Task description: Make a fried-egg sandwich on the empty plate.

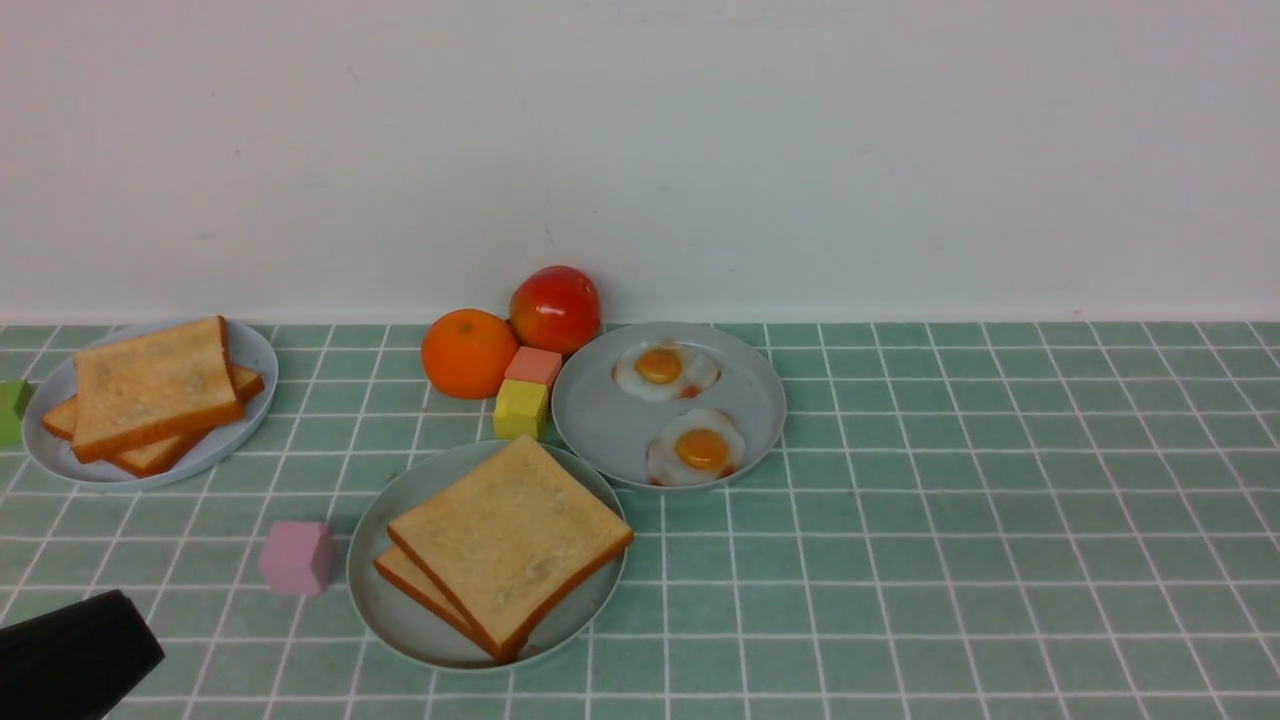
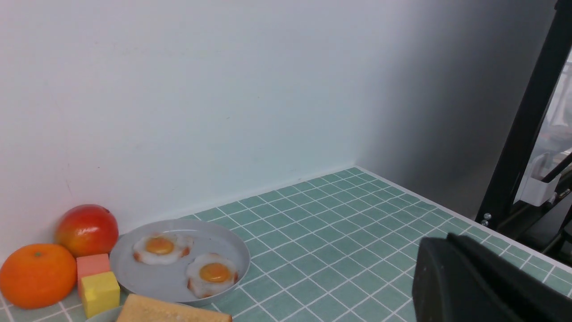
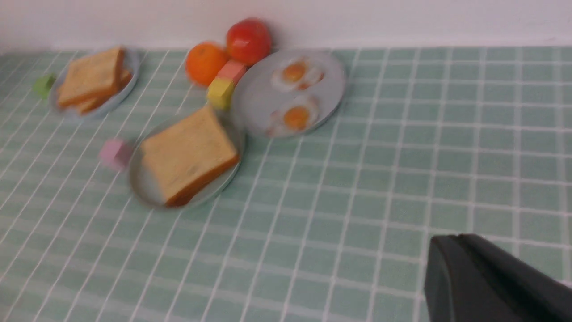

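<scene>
Even lt; R wrist blurry

Stacked golden toast slices (image 1: 515, 540) lie askew on the pale-green plate (image 1: 400, 625).

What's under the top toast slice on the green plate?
A second toast slice pokes out beneath the top slice on the green plate. Anything between them, including any egg, is hidden.

It looks like a robot workspace mocked up with kitchen things: a green grid-patterned tabletop (image 1: 1000, 500) backs onto a plain pale wall (image 1: 640, 150), with colored blocks beside plates of toast and fried eggs. A dark upright post (image 2: 523, 112) stands past the table's edge.
</scene>
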Controlling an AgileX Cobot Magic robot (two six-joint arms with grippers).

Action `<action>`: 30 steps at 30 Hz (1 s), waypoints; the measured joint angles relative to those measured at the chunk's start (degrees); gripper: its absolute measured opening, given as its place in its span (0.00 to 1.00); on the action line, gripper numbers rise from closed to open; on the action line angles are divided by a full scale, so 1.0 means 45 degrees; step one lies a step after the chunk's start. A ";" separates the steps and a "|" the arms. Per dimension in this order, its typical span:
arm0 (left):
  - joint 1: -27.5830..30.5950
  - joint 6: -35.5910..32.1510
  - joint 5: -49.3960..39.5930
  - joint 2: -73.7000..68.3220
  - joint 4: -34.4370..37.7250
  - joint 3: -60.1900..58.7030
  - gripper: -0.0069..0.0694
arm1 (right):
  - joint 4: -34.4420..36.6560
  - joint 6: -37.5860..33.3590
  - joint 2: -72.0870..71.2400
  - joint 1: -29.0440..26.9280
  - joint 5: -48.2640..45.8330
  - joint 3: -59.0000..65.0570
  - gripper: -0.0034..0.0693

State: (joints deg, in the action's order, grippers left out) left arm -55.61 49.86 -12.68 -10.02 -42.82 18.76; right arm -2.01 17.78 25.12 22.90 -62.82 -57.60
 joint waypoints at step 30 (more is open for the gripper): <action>0.0000 0.0000 -0.0267 0.0000 -0.0035 0.0000 0.10 | 0.1027 -0.3836 -0.5717 -0.5065 0.9174 1.3029 0.03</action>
State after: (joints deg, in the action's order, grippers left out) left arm -55.61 49.86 -13.88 -10.02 -42.98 18.76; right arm 2.61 0.52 -0.61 0.11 -21.53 1.03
